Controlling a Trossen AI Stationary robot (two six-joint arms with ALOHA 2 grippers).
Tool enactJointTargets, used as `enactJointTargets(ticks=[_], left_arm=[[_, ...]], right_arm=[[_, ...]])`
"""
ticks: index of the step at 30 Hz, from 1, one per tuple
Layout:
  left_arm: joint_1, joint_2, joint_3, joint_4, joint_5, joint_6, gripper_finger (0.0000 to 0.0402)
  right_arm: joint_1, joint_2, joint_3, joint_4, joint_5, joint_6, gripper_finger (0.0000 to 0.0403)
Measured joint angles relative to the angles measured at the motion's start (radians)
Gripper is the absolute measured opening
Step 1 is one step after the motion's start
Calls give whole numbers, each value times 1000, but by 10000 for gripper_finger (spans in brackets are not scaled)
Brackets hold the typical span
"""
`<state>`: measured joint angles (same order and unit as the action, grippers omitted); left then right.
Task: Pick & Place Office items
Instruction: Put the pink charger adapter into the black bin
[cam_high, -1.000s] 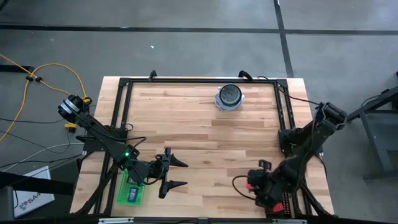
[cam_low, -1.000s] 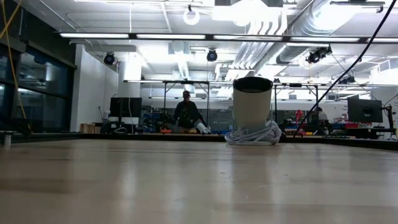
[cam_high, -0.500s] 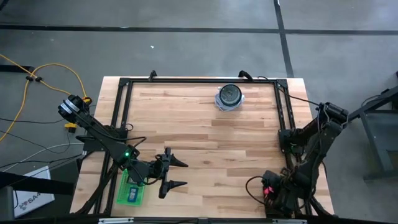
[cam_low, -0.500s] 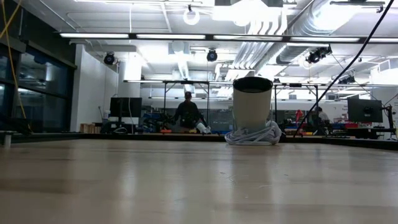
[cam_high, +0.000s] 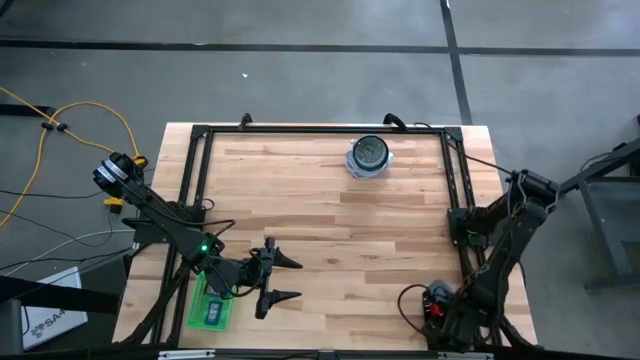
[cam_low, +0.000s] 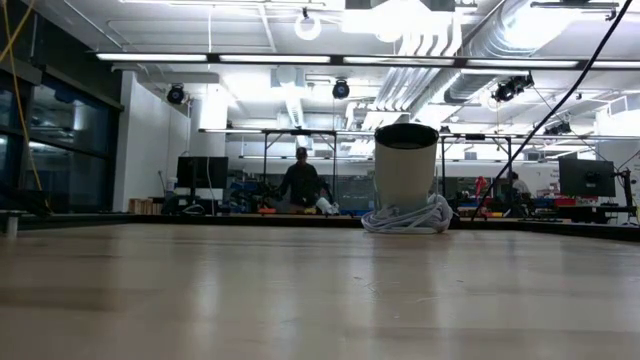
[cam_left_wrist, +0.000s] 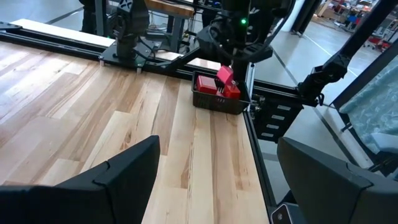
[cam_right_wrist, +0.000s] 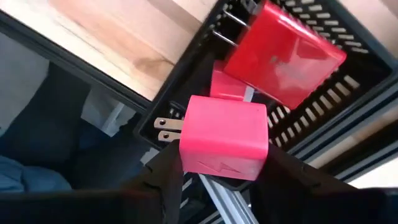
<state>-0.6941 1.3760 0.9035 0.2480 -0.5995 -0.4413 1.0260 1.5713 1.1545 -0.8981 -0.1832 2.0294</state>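
1. Right gripper (cam_right_wrist: 217, 177): sits at the table's near right corner, over a black tray (cam_left_wrist: 214, 99). Its two dark fingers (cam_right_wrist: 168, 180) are partly closed and pinch a red plug block (cam_right_wrist: 224, 143) between them. The block's two metal prongs stick out to one side, clear of the fingers.

2. Black tray: it stands at the table's right edge, against the dark frame rail. Its slotted floor shows in the right wrist view. Two more red blocks lie in it: a larger one (cam_right_wrist: 283, 53) with prongs, tilted, and a smaller one (cam_right_wrist: 227, 84) partly hidden under the held block. The left wrist view shows the red pieces (cam_left_wrist: 227, 84) standing above the tray's rim, with the right gripper directly above them.

3. Held block: it hangs above the tray's edge. Whether it touches the blocks beneath cannot be told.

4. Left gripper (cam_high: 283, 278): waits over the near left part of the table, fingers spread wide, holding nothing. The bare wood shows between the fingers in the left wrist view.

5. Green tray (cam_high: 213, 306): it lies at the table's near left edge, just beside the left arm. A small blue piece (cam_high: 213, 313) rests in it; other contents are too small to tell.

6. Round cup (cam_high: 369, 156): it stands near the table's far edge, upright, white with a dark top, with a pale bundle around its base. It is well apart from both grippers.

7. Low view: a person (cam_low: 300, 185) is in the room beyond the table.
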Motion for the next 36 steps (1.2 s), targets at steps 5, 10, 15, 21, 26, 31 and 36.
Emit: enactJointTargets(ticks=[5,10,15,21,26,31,36], left_arm=[[0,0,0,0,0,0,317],[0,0,0,0,0,0,317],[0,0,0,0,0,0,317],[0,0,0,0,0,0,317],[0,0,0,0,0,0,317],[0,0,0,0,0,0,317],[0,0,0,0,0,0,317]], right_arm=[[-12,31,0,-2,-36,3,160],[-13,68,0,-2,-52,2,157],[-13,106,0,-2,-53,2,161],[-13,132,0,23,-51,-7,162],[-13,131,0,23,-44,-9,188],[-13,131,0,23,-44,-9,212],[-13,131,0,23,-52,-10,218]])
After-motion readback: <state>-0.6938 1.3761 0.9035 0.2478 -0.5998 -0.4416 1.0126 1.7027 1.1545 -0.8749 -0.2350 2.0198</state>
